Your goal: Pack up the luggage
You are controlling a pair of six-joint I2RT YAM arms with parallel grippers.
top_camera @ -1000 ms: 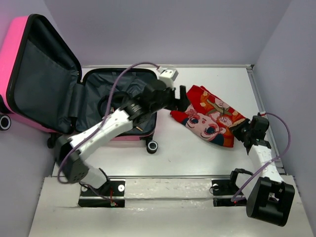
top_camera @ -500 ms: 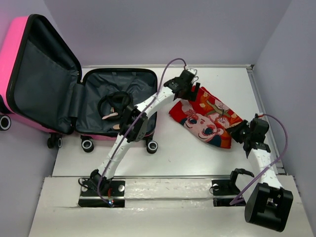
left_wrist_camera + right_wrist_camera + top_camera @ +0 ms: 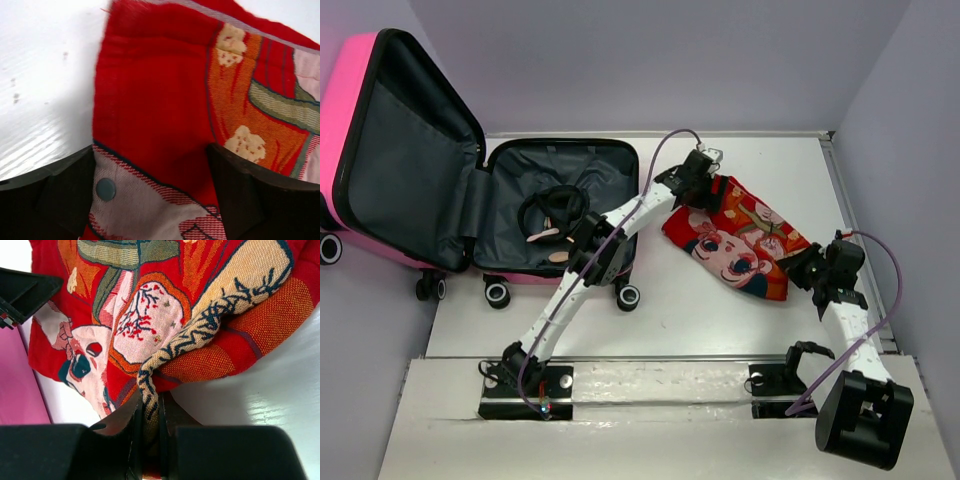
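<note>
The pink luggage (image 3: 350, 100) lies open at the left, its lid (image 3: 410, 160) upright and its grey-lined base (image 3: 600, 165) flat on the table. A red cartoon-face cloth (image 3: 740, 235) lies crumpled to the right of it. My left gripper (image 3: 705, 188) is open over the cloth's far left corner, and its dark fingers (image 3: 65, 195) straddle the red and white weave (image 3: 150, 150). At the cloth's near right edge my right gripper (image 3: 810, 270) is shut on a patterned fold of the cloth (image 3: 150, 390).
A black looped item with beige pieces (image 3: 552, 213) lies in the luggage base. Caster wheels (image 3: 628, 297) stick out at its near side. A raised rim (image 3: 840, 200) borders the white table on the right, with purple walls around.
My left arm swung from over the luggage base to the right, out over the cloth's far left corner, jaws staying open. The right gripper kept its hold and hardly moved.
</note>
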